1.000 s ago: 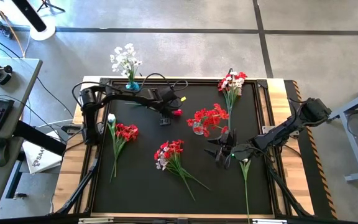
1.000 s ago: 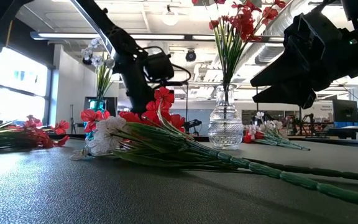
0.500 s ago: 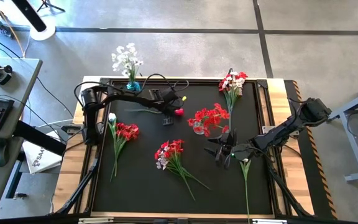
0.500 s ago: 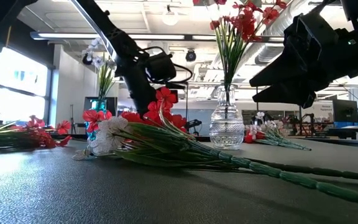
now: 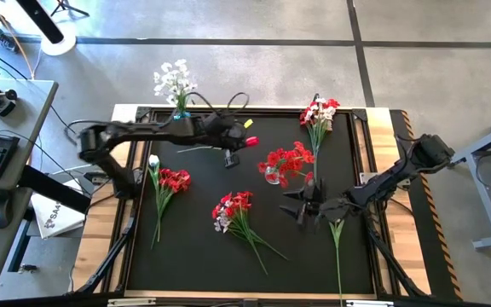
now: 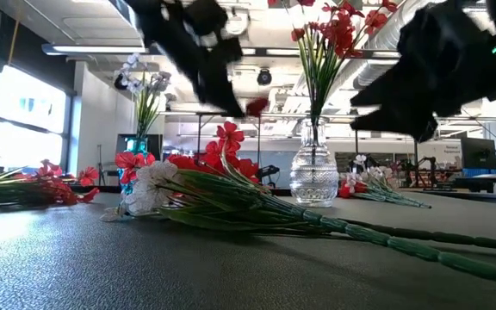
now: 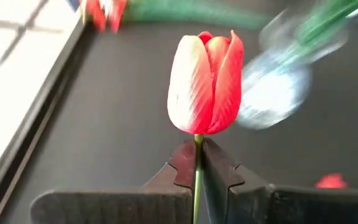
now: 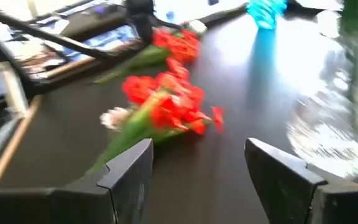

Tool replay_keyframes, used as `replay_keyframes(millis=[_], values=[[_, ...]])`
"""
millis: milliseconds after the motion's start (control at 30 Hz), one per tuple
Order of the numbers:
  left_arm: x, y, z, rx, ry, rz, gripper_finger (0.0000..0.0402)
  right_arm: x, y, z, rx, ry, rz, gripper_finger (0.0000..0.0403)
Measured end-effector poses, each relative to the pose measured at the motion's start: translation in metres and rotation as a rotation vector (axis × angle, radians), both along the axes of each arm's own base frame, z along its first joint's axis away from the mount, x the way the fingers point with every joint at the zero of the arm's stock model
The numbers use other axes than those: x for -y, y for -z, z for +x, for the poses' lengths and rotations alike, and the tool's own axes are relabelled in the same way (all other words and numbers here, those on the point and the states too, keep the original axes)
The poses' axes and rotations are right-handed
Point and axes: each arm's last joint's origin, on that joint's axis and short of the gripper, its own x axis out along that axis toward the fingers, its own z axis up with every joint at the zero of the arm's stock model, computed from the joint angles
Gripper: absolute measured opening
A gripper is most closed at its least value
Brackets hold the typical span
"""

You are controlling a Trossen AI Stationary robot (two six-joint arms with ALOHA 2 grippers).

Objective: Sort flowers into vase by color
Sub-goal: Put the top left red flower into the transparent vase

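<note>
- The left hand (image 5: 239,139) is up over the far middle of the black worktop (image 5: 194,247), its two fingers pinched together on the thin green stem of a red tulip (image 7: 205,83), whose bloom stands just clear of the fingertips.
- From above, that tulip shows as a small red bud between the blue vase (image 5: 181,117) and the clear glass vase (image 5: 272,176).
- The blue vase at the far left edge carries white blossoms (image 5: 174,81).
- The glass vase near the middle carries red blossoms (image 5: 290,159).
- The right hand (image 5: 307,205) hangs low, just beside the glass vase on its near side, with its fingers spread wide and nothing between them.
- A mixed red and white bunch (image 5: 233,211) lies flat at the worktop's centre.
- Another bunch of red sprigs (image 5: 171,182) lies towards the left side.
- A third mixed bunch (image 5: 318,114) lies at the far right corner.
- One single stem (image 5: 337,247) lies near the right hand.
</note>
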Motion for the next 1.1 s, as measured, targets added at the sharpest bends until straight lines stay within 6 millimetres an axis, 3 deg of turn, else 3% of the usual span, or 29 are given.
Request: replay_keyframes(millis=[167, 333, 500, 667, 800, 933, 1100], values=[[0.048, -0.060, -0.024, 0.195, 0.112, 0.033, 0.0001, -0.023, -0.020, 0.002, 0.088, -0.125, -0.121, 0.0252], [0.102, -0.113, -0.049, 0.474, 0.276, 0.046, 0.0000, -0.052, -0.055, 0.015, 0.132, -0.243, -0.225, 0.0252], [0.155, -0.145, -0.062, 0.750, 0.485, 0.066, 0.0000, -0.072, -0.102, 0.035, 0.128, -0.288, -0.358, 0.0252], [0.196, -0.147, -0.055, 0.888, 0.625, 0.094, 0.0000, -0.080, -0.147, 0.066, 0.148, -0.259, -0.512, 0.0251], [0.217, -0.136, -0.043, 0.916, 0.675, 0.100, 0.0000, -0.085, -0.168, 0.093, 0.144, -0.241, -0.637, 0.0239], [0.224, -0.124, -0.033, 0.885, 0.688, 0.091, 0.0000, -0.094, -0.178, 0.112, 0.135, -0.241, -0.717, 0.0207], [0.226, -0.120, -0.030, 0.866, 0.688, 0.083, 0.0000, -0.099, -0.185, 0.122, 0.113, -0.201, -0.737, 0.0154]])
